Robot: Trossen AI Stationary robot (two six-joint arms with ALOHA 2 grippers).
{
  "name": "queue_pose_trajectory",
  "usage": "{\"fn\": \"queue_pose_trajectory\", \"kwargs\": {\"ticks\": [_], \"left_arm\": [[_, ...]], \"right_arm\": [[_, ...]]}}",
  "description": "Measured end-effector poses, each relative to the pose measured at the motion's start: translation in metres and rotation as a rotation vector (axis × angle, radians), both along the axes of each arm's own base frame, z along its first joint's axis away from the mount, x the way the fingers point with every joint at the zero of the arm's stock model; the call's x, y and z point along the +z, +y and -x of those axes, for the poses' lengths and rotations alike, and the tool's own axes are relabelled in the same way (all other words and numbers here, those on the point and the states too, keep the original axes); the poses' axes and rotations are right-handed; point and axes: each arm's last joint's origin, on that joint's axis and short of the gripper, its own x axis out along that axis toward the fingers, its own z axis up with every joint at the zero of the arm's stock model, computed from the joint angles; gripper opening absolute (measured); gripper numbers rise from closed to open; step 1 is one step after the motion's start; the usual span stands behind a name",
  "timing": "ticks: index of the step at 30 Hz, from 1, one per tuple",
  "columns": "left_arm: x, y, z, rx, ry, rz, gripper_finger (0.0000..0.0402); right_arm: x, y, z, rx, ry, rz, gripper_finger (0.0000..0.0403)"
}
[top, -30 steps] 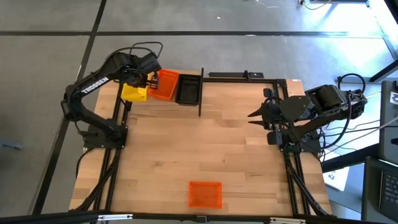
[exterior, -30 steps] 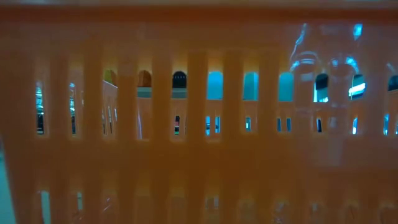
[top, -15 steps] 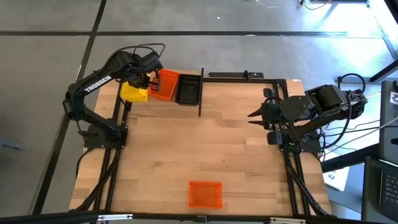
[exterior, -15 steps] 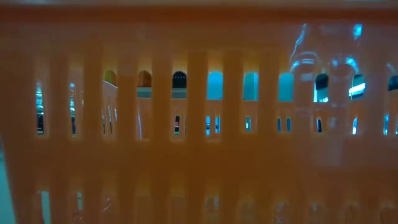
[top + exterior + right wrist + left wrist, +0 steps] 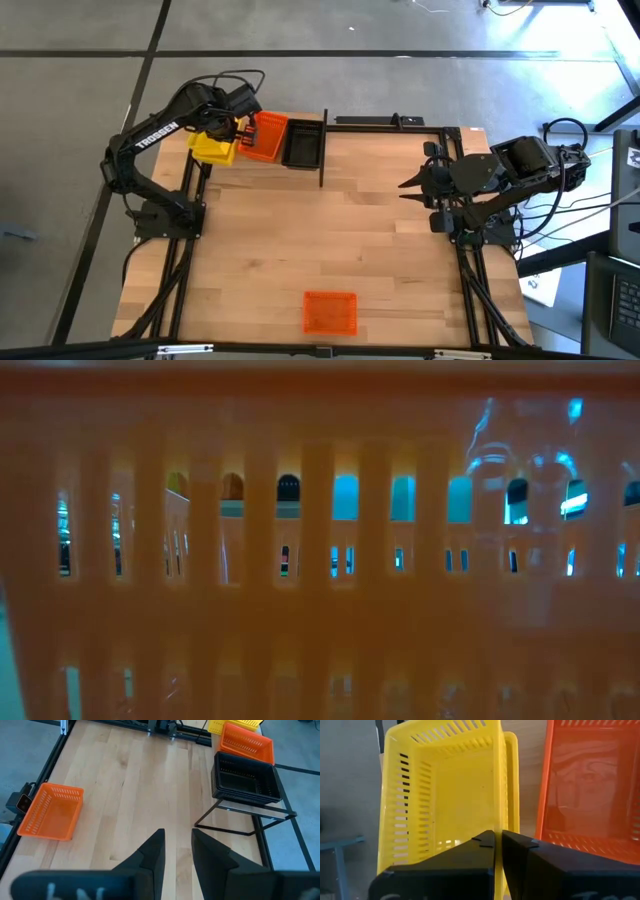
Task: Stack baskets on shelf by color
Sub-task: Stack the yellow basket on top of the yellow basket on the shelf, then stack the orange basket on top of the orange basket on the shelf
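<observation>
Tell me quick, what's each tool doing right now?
Left tool: closed, above the yellow basket wall; whether it grips the wall cannot be told.
Right tool: open, holding nothing, waiting over the table's right side.

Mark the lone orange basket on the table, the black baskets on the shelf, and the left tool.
lone orange basket (image 5: 329, 312), high view, its floor.
black baskets (image 5: 245, 782), right wrist view, inside.
left tool (image 5: 498, 840), left wrist view, shut fingertips.

1. light wood table (image 5: 330, 240) filling the middle of the high view.
2. grey floor (image 5: 400, 90) beyond it, toward 12 o'clock.
3. cables (image 5: 600, 215) at 3 o'clock, beside the table.
</observation>
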Motion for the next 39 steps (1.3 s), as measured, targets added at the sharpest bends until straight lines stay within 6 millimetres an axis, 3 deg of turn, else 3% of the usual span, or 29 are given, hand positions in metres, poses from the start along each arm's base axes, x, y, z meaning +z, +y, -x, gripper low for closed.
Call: {"fn": "queue_pose_trajectory", "kwargs": {"ticks": [7,24,32,39], "left_arm": [[-0.001,0.001,-0.001,-0.012,0.01,0.004,0.0004],[-0.013,0.009,-0.014,-0.099,0.11,0.033,0.0075],[0.017,-0.013,-0.002,-0.157,-0.001,-0.037,0.0075],[0.048,-0.051,-0.014,-0.493,-0.091,-0.16,0.0076]], "right_arm": [[0.0,0.0,0.0,0.0,0.0,0.0,0.0092],[-0.001,0.0,0.0,0.0,0.007,0.003,0.0092],[-0.005,0.002,-0.003,0.005,0.048,-0.02,0.0092],[-0.028,0.016,-0.036,0.138,0.204,0.002,0.0092]]}}
